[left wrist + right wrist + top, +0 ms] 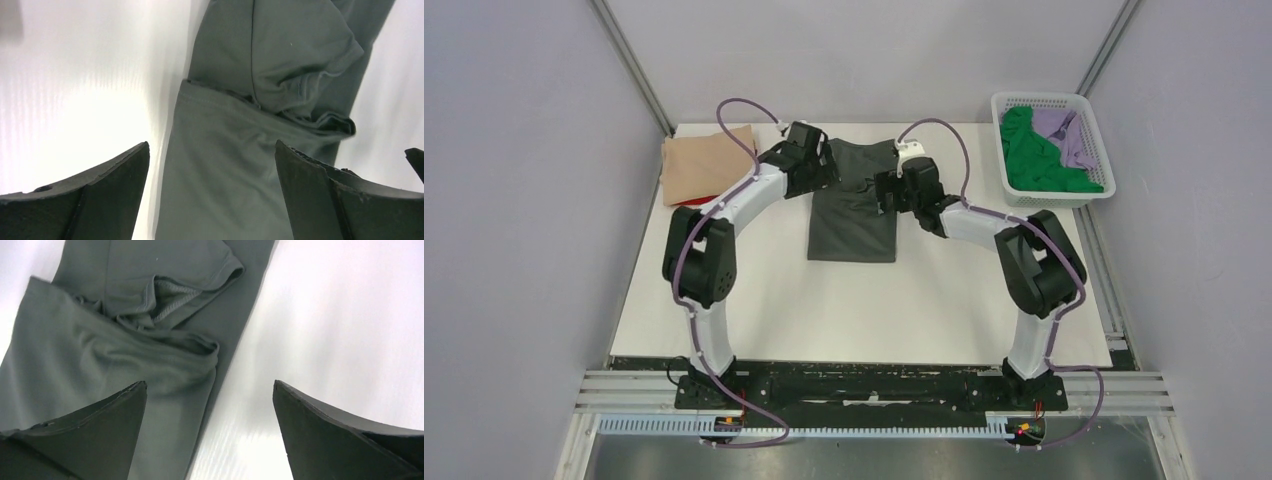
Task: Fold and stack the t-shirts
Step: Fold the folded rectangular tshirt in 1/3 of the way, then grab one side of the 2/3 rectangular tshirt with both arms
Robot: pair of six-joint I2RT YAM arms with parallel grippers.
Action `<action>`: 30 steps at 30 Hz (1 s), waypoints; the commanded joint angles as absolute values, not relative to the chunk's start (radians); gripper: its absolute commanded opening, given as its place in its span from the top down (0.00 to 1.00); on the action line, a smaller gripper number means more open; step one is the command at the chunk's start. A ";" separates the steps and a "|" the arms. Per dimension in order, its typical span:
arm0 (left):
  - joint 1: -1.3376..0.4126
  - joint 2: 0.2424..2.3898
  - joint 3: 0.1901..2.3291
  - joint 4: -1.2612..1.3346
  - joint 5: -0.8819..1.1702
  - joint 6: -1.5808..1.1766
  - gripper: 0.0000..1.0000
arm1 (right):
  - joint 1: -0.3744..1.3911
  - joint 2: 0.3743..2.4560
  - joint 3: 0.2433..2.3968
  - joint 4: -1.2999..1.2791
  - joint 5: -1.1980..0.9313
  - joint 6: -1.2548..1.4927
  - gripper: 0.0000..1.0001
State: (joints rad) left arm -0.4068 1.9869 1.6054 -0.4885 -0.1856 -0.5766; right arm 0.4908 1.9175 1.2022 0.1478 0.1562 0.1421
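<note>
Landmark is the dark grey t-shirt (852,215), lying mid-surface (924,300) as a narrow strip with its sides folded in and the near end folded up over the middle. Left of it is the tan t-shirt (707,160), folded, with a red t-shirt (686,203) edge peeking from under it. The left pincer (212,143) is over the grey shirt's far-left edge, jaws wide apart, nothing in them. The right pincer (210,382) is over its right edge, also spread wide and holding nothing. Right of the shirt, well apart, a white basket (1039,97) holds the green t-shirt (1034,160) and lilac t-shirt (1064,130), both unfolded. The step looks like the end-to-end fold. Flatten the creases first, pinch both near corners through all layers, lift level and lay them onto the far end with edges matched. Then stack on the tan one.
</note>
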 commanded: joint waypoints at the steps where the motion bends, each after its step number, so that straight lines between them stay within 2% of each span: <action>1: -0.402 1.804 1.490 -0.466 -0.191 -0.556 0.00 | 0.492 1.752 1.059 0.216 0.093 0.167 0.02; 9: -0.403 1.617 1.132 -0.381 -0.014 -0.602 0.00 | 0.505 1.594 0.776 0.303 -0.227 0.258 0.02; 16: -0.404 1.604 0.983 -0.331 0.033 -0.659 0.01 | 0.571 1.551 0.668 0.287 -0.203 0.240 0.03; 20: -0.403 1.635 0.957 -0.288 0.048 -0.681 0.13 | 0.602 1.572 0.685 0.264 -0.123 0.228 0.11; 27: -0.403 1.690 0.953 -0.275 0.057 -0.682 0.37 | 0.621 1.629 0.702 0.278 -0.052 0.218 0.35; 30: -0.404 1.711 0.947 -0.265 0.071 -0.684 0.44 | 0.624 1.648 0.707 0.284 -0.050 0.221 0.42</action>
State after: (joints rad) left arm -0.4053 1.6852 0.9581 -0.3084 0.0391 -0.6544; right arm 0.6189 1.6215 0.6712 0.2539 -0.0860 0.2241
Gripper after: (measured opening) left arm 0.600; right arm 0.612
